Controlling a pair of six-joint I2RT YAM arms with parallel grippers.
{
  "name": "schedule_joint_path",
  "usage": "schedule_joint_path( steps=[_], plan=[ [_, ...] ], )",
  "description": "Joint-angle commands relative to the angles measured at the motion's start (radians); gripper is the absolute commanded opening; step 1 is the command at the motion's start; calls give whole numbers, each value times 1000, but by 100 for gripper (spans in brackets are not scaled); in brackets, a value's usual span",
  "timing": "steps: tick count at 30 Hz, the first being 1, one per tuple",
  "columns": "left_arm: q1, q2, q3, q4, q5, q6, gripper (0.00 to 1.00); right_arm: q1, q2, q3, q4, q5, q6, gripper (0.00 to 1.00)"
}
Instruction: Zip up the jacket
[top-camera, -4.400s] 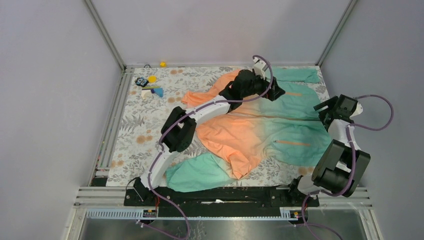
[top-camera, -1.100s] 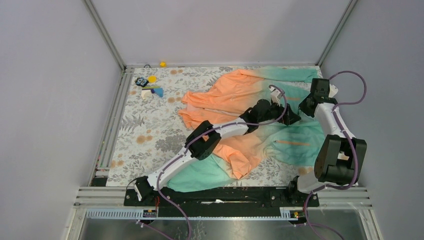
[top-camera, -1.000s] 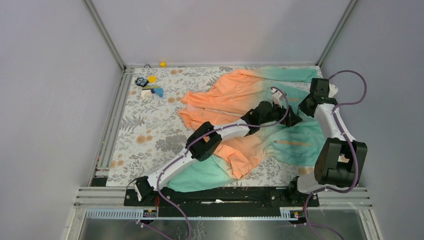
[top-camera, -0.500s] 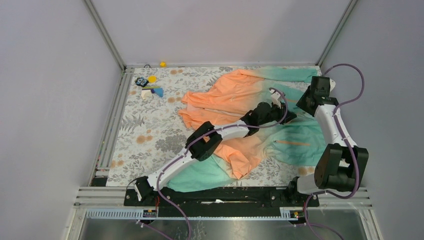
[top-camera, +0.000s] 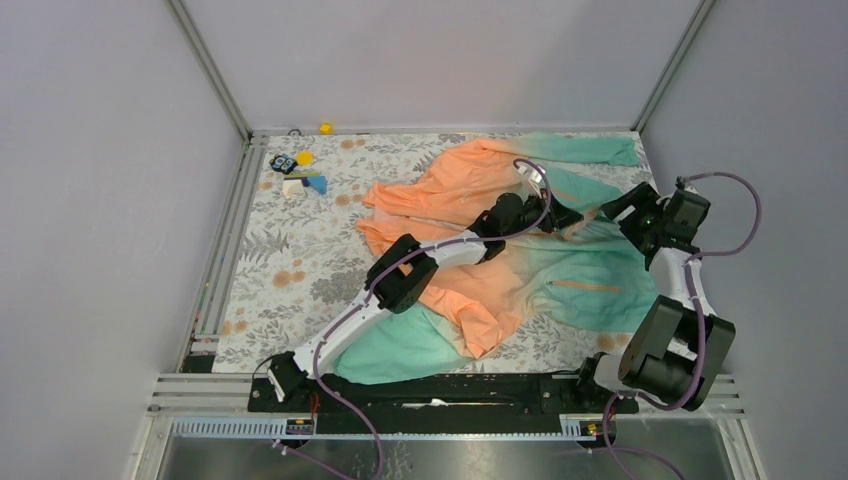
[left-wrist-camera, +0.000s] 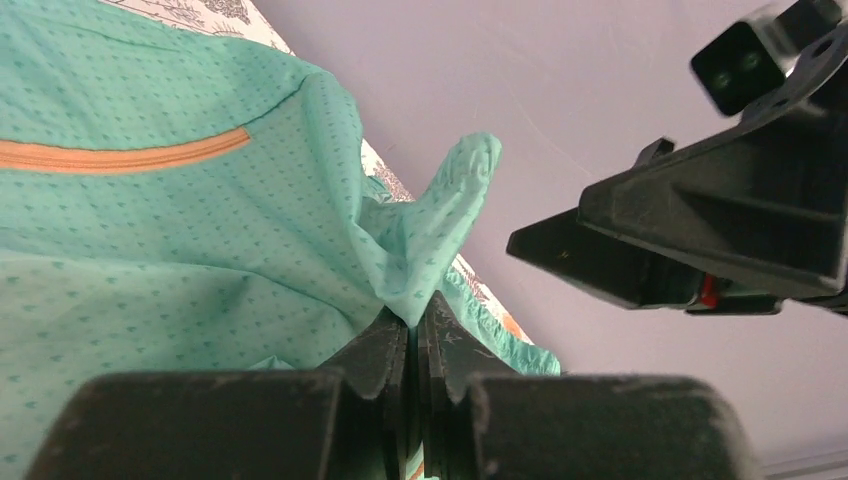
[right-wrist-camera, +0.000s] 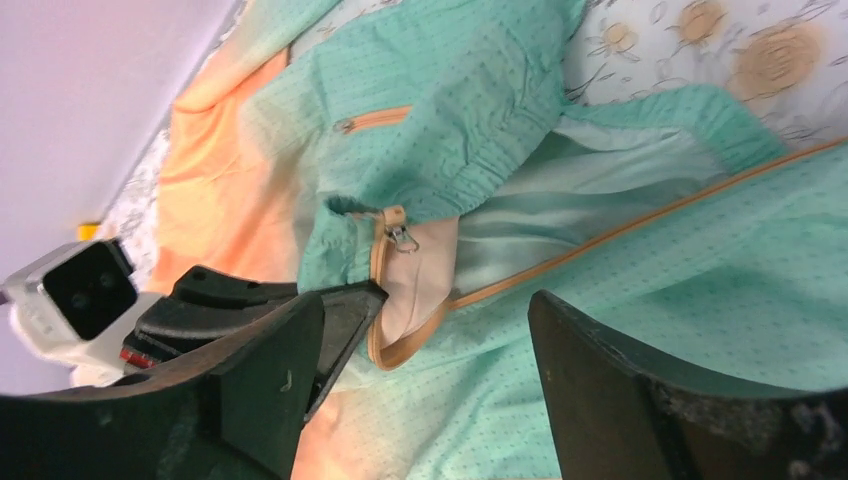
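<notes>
Nothing zipped yet: the jacket (top-camera: 520, 270) front lies open, slider (right-wrist-camera: 400, 237) unengaged. Your left hand (left-wrist-camera: 413, 318) pinches teal fabric; your right hand (right-wrist-camera: 425, 300) hangs released beside it.

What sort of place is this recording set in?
Probably a lab robot enclosure, not a home: plain grey walls, aluminium framing, and a floral-covered table with the jacket spread on it.
</notes>
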Motion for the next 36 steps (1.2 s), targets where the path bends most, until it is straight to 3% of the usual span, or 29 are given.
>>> schedule_joint_path(
  steps=[1, 6, 10, 16, 23, 28, 36],
  plan=[
    [6, 31, 12, 108, 27, -105, 5, -22, 24, -34, 239, -210, 93, 83],
    [8, 47, 32, 106, 29, -127, 5, -46, 116, -72, 435, -331, 197, 82],
    [7, 44, 31, 102, 30, -122, 5, -44, 204, -84, 537, -365, 249, 70],
    [12, 40, 38, 77, 36, -104, 4, -54, 289, -76, 561, -367, 237, 66],
    [18, 40, 34, 83, 42, -114, 4, -71, 248, -94, 484, -292, 173, 66],
    [24, 38, 29, 85, 47, -120, 4, -80, 267, -105, 554, -326, 193, 65],
    [28, 38, 24, 102, 62, -142, 4, -80, 311, -120, 672, -377, 234, 46]
  ],
)
